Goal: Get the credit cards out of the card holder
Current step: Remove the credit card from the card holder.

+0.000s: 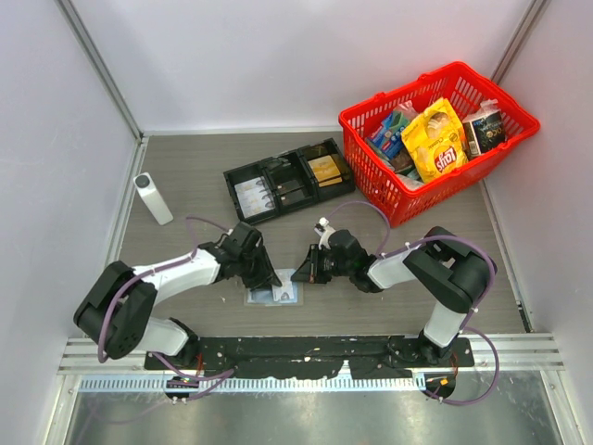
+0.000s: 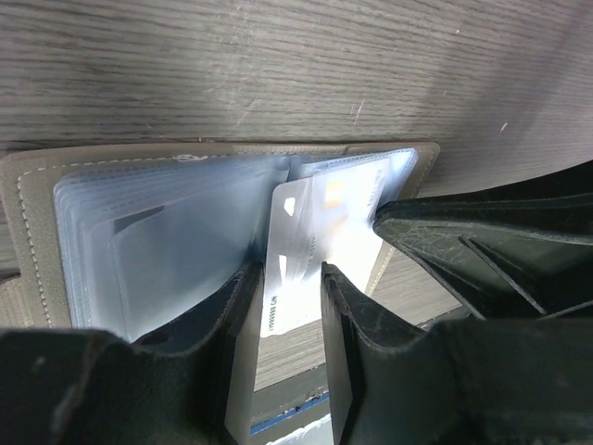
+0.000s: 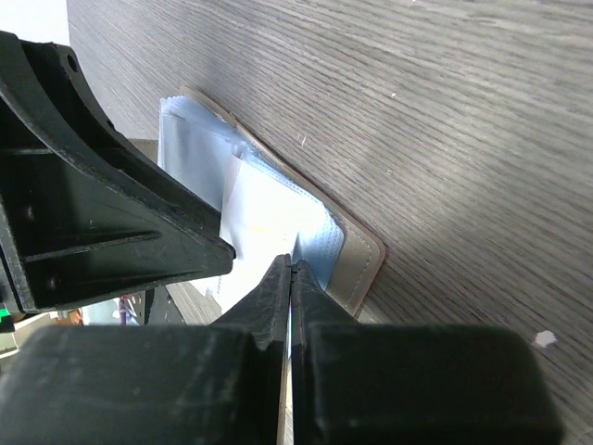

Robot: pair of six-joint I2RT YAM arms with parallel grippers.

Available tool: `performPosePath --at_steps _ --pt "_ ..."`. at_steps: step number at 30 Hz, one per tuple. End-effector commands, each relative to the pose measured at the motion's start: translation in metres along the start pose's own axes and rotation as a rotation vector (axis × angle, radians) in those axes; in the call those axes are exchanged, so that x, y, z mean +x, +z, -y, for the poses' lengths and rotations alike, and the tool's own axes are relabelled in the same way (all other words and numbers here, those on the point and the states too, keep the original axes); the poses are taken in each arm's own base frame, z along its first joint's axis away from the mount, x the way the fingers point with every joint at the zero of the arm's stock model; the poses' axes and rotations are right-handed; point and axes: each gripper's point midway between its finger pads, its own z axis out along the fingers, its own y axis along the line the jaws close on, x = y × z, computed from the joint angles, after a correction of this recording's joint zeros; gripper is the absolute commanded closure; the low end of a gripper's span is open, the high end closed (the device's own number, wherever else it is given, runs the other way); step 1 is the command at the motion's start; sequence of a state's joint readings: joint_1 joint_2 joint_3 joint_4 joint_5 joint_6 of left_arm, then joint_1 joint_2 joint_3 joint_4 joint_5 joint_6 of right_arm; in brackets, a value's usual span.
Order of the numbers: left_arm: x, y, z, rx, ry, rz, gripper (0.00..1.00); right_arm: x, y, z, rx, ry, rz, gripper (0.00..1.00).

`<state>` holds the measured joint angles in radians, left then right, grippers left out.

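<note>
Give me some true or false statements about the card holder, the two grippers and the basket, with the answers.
1. The card holder lies open on the table. True.
2. A card sticks partway out of a sleeve, between the left gripper's spread fingers. True.
3. The right gripper is wide open. False: its fingers are pinched together at the holder's edge.
4. The red basket is empty. False: it holds snack packets.
5. The black tray sits to the right of the basket in the top view. False: it sits to its left.
</note>
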<state>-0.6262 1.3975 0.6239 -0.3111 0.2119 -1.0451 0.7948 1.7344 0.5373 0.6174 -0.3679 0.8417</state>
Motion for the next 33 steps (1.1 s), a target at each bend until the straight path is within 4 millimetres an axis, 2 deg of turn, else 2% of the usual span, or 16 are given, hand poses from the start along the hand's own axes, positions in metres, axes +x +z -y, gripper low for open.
performPosePath --at_steps 1,6,12,17,21,28,33 --pt "-0.007 -0.001 -0.017 -0.032 -0.008 0.074 0.66 0.037 -0.01 0.057 0.207 0.028 -0.093 0.97" --pt "-0.014 -0.012 -0.006 0.04 -0.007 0.135 0.71 0.038 -0.01 0.058 0.208 0.031 -0.096 0.98" --pt "-0.02 -0.022 0.009 0.142 -0.001 0.193 0.72 0.038 -0.01 0.058 0.207 0.03 -0.093 0.97" --pt "-0.019 -0.018 0.002 0.097 -0.004 0.176 0.71 0.037 -0.01 0.057 0.205 0.031 -0.088 0.98" --pt "-0.011 -0.016 0.003 0.085 -0.005 0.12 0.7 0.037 -0.011 0.058 0.206 0.031 -0.087 0.98" --pt "0.001 -0.028 0.013 0.093 -0.007 0.043 0.68 0.037 -0.01 0.057 0.208 0.034 -0.09 0.98" --pt "0.009 -0.029 0.01 0.066 -0.01 -0.001 0.66 0.038 -0.009 0.057 0.208 0.032 -0.094 0.97"
